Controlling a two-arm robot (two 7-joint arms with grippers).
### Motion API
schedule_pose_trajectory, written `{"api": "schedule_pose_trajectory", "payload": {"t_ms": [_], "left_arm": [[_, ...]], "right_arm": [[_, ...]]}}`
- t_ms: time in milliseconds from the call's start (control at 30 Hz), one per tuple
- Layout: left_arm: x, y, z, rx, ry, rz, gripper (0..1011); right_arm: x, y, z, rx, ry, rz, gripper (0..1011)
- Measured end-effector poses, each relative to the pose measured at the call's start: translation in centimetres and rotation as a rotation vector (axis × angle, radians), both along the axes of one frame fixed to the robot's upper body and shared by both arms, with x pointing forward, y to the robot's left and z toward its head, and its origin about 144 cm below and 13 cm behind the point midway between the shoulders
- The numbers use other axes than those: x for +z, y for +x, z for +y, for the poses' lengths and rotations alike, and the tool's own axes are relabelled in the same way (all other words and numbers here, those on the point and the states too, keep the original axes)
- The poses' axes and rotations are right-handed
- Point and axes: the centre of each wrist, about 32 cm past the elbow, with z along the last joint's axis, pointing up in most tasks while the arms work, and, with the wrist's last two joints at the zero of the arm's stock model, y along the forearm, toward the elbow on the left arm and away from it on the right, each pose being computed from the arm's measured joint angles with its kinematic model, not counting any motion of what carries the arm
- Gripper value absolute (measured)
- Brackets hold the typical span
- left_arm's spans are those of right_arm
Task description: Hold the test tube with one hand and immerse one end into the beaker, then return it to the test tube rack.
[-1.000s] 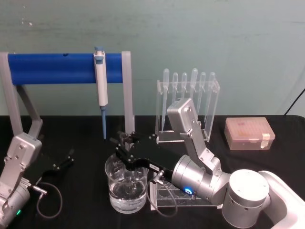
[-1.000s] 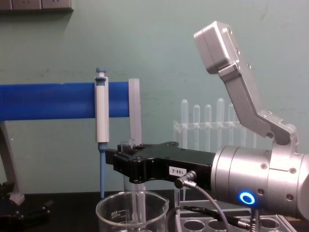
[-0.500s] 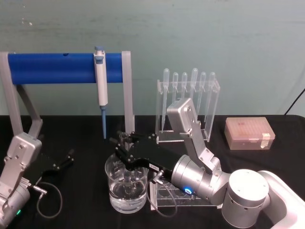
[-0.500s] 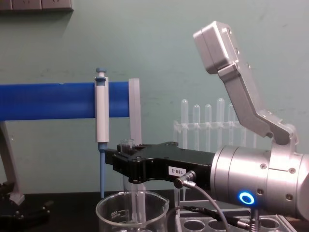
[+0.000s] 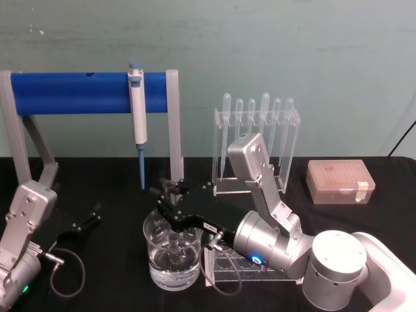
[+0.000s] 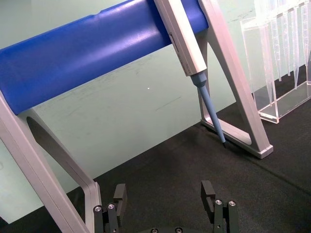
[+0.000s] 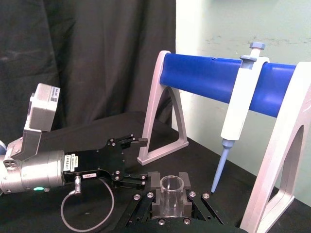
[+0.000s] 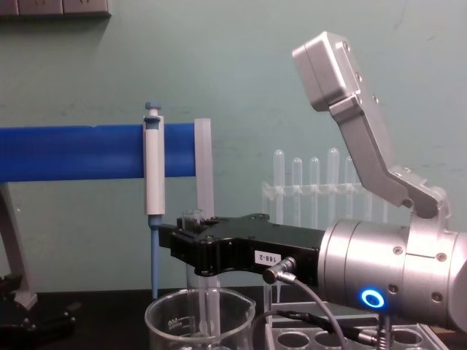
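Chest view: right claw (image 8: 191,235), labelled 188-2, grips tube (image 8: 192,216).

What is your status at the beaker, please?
Right claw shut on test tube, upright over beaker. Tube's lower end inside beaker. Left claw open, parked far left. Micropipette hangs behind, apart.

The right gripper (image 8: 191,244) covers the middle of the test tube (image 8: 192,216), and the chest view's lower edge cuts off the base of the beaker (image 8: 164,321). The silver wrist (image 5: 260,244) hides much of the rack (image 5: 224,265).
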Motion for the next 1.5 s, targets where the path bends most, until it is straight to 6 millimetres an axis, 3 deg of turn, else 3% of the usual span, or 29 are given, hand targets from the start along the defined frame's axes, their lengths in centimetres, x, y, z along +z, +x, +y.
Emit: {"api": "schedule_pose_trajectory", "payload": {"t_ms": [1500], "left_arm": [[0.0, 0.0, 0.0, 0.0, 0.0, 0.0, 1000]], "right_arm": [[0.0, 0.0, 0.0, 0.0, 0.0, 0.0, 224]]}}
